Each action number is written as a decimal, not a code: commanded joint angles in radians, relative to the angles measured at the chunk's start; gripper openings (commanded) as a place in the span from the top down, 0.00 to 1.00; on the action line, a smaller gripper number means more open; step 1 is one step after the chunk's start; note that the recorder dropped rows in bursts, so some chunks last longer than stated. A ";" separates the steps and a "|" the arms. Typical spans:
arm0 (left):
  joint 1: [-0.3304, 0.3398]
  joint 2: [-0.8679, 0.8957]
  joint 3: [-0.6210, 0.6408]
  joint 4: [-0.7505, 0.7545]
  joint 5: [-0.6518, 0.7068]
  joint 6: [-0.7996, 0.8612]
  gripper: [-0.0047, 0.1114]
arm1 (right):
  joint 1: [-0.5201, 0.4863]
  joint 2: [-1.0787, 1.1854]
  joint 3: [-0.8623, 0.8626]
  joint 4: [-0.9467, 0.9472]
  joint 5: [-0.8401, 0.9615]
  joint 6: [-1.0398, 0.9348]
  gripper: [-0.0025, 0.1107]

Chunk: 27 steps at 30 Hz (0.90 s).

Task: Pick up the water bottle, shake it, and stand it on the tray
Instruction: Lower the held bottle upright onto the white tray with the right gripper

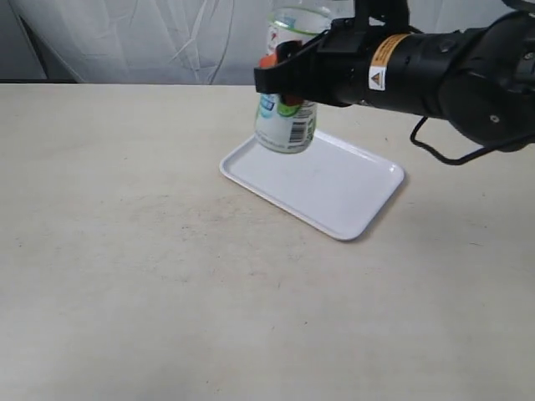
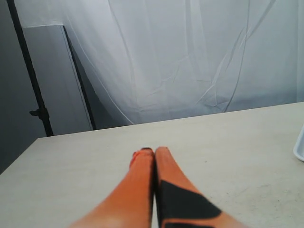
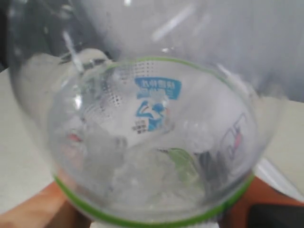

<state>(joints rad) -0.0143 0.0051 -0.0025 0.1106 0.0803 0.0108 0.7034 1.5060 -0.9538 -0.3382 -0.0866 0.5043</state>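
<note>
The water bottle (image 1: 288, 125) hangs in the air over the far left part of the white tray (image 1: 334, 196), roughly upright and slightly tilted. My right gripper (image 1: 282, 75) is shut on its middle from the right. The cap does not show. In the right wrist view the clear bottle (image 3: 152, 142) with its green label edge fills the picture, and orange fingers (image 3: 33, 213) show on both sides of it. My left gripper (image 2: 153, 151) is shut with nothing in it, high over the table and away from the bottle; it is not in the exterior view.
The beige table (image 1: 125, 251) spreads around the tray. A white curtain (image 2: 190, 57) hangs behind the far edge. An edge of the tray (image 2: 300, 147) shows at the border of the left wrist view.
</note>
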 commanded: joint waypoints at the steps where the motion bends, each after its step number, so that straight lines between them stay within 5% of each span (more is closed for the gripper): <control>1: -0.006 -0.005 0.003 0.003 -0.005 -0.004 0.96 | -0.077 -0.004 -0.009 0.008 -0.036 -0.087 0.98; 8: -0.006 -0.005 0.003 0.003 -0.005 -0.004 0.96 | -0.154 0.113 -0.009 0.079 -0.156 -0.091 0.98; 27: -0.006 -0.005 0.003 0.003 -0.005 -0.004 0.96 | -0.156 0.436 -0.009 0.321 -0.468 -0.355 0.98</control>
<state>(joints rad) -0.0143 0.0051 -0.0025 0.1106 0.0803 0.0108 0.5515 1.9248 -0.9538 -0.0371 -0.4716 0.1693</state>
